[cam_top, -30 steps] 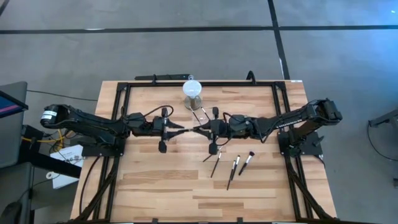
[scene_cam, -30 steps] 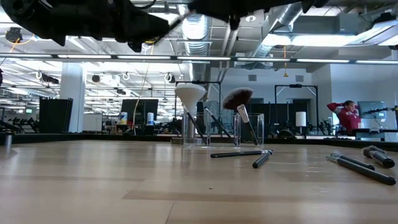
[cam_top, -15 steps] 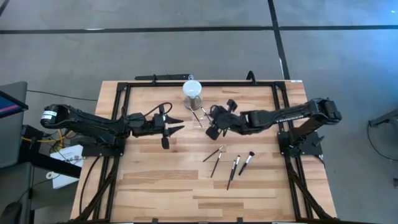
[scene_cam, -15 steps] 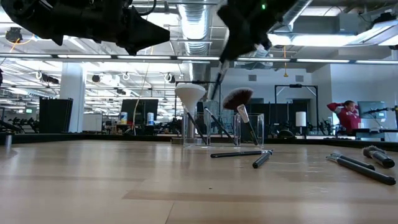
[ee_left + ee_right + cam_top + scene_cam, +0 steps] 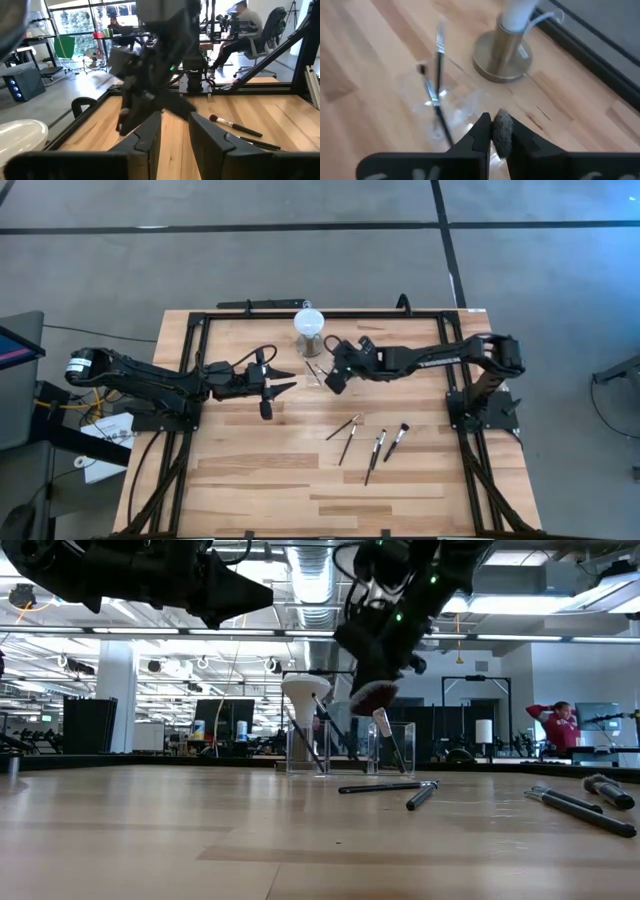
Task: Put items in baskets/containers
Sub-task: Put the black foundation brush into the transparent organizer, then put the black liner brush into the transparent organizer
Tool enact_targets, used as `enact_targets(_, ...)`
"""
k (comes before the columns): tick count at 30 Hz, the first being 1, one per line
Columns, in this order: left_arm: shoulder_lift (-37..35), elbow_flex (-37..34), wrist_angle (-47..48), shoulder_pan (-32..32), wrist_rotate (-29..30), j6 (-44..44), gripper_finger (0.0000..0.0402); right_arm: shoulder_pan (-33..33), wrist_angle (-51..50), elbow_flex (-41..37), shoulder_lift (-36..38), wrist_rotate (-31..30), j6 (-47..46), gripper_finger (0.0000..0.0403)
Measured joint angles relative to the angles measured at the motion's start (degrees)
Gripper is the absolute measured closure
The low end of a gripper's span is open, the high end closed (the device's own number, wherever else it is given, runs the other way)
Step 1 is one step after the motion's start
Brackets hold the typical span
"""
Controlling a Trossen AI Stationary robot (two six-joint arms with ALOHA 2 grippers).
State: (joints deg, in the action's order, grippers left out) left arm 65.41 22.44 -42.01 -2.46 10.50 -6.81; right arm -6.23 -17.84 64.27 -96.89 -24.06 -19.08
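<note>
The right gripper [image 5: 492, 131] is shut, its tips at the fluffy dark-grey head of a makeup brush standing in the clear plastic container [image 5: 451, 107] near the table's far edge. That near-colourless container also holds slim dark-handled brushes [image 5: 436, 85]. Five more brushes [image 5: 366, 442] lie on the wood. The left gripper [image 5: 283, 380] hovers nearby, released.

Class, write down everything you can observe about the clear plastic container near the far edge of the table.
The clear plastic container is nearly colourless, with thin upright see-through walls. It stands on the wooden table beside a grey cylinder with a white round top. Several makeup brushes lean inside it, dark handles down. The right gripper hovers above it, shut, its tips at the fluffy head of a brush standing inside.
</note>
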Motion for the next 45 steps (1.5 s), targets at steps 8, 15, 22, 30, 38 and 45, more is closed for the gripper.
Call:
enact_targets(8, 0.0, 0.0, 0.03, 0.0, -0.02, 0.0, 0.0304, -1.84, 0.13, 0.0, -0.88, 4.75, 0.01, 0.0369)
enact_targets(15, 0.0, 0.0, 0.17, 0.0, -0.02, 0.02, 0.0304, -1.25, 0.49, 0.02, -0.61, 4.65, 0.14, 0.0341)
enact_targets(22, 0.0, -0.02, 0.44, 0.0, -0.02, 0.22, 0.0304, 1.02, -4.55, 4.61, -0.25, 4.83, 0.14, 0.0331)
enact_targets(30, 0.0, -0.02, 0.65, 0.0, -3.75, 6.41, 0.0304, 8.33, -9.69, 10.88, -0.16, 5.08, 5.39, 0.0331)
enact_targets(38, 5.84, -0.04, 0.26, -1.84, -7.74, 10.68, 0.0304, 14.43, -11.96, 12.35, -0.16, 4.55, 13.53, 0.033)
enact_targets(45, 20.23, -0.04, -13.57, -7.4, -2.86, 12.26, 0.0304, 15.51, -11.96, 13.89, -0.16, 1.19, 15.05, 0.033)
